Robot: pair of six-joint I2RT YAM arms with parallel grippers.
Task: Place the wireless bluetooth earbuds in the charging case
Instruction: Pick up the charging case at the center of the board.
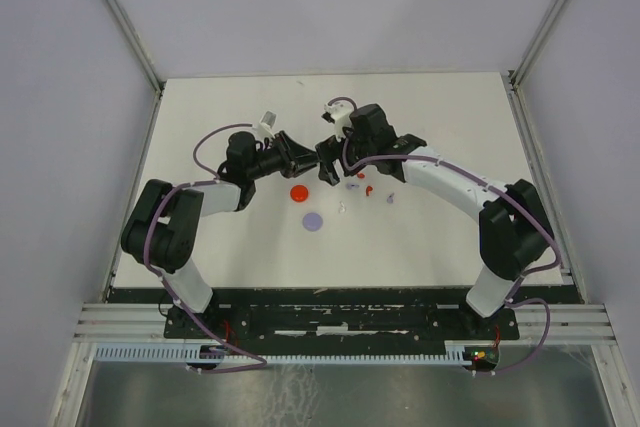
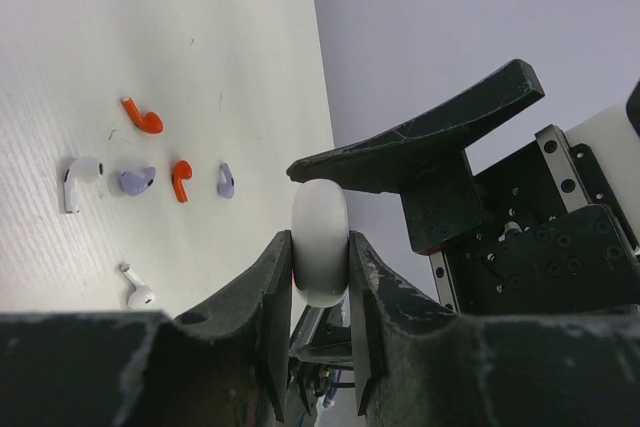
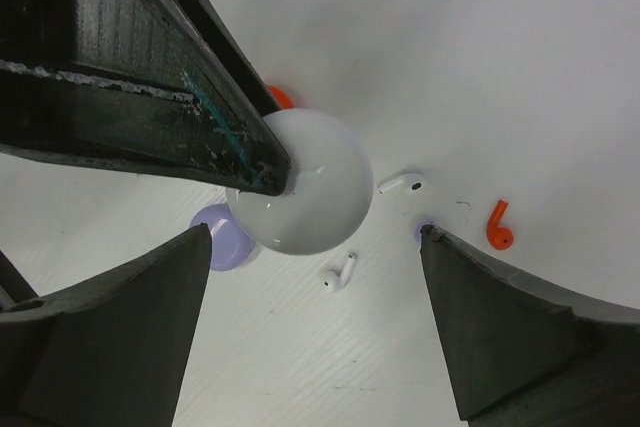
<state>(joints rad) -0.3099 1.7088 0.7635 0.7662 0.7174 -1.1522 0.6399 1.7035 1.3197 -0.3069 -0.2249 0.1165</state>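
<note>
Above the middle of the table (image 1: 450, 127), the left arm reaches across, its left gripper (image 2: 320, 257) clamped on the white charging case (image 3: 300, 182), held edge-on. The right arm curls in opposite, the right gripper (image 3: 312, 247) spread wide either side of it. The earbuds (image 2: 135, 181) lie scattered on the tabletop below.

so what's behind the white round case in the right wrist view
A purple disc and a red disc peek out from behind the white case, each partly covered. Two white earbuds show clear of it. The table straight behind it is hidden.
</note>
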